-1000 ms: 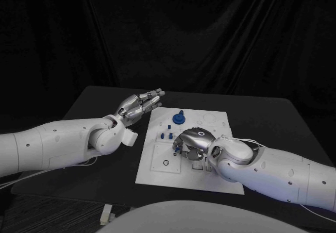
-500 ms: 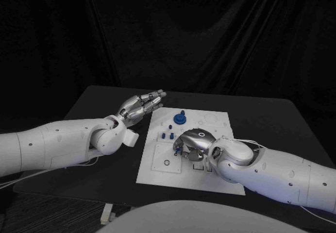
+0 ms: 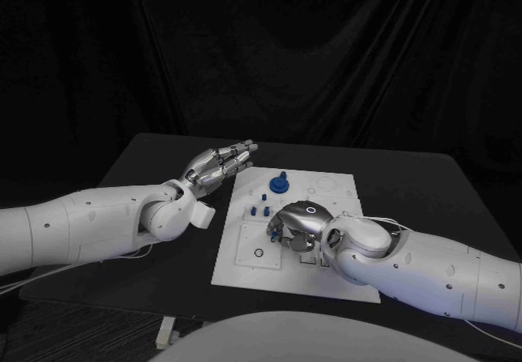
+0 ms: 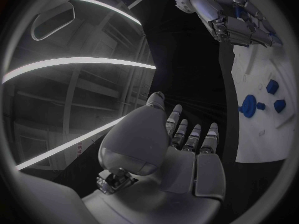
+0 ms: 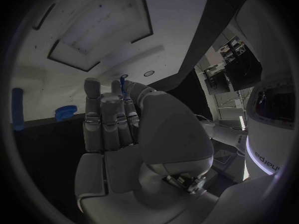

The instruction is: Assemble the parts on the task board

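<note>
Materials and surfaces on the table

The task board (image 3: 327, 188) looks like matt white plastic; the blue parts (image 3: 280, 182) are smooth plastic; both hands look like brushed silver metal; the table (image 3: 413, 181) is matt black.

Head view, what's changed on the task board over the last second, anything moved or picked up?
Very little. The right hand has edged slightly toward the robot's left over the task board, fingers curled down; whether it holds a part cannot be told. The left hand stays raised and open beside the board, and the blue parts have not moved.
</note>
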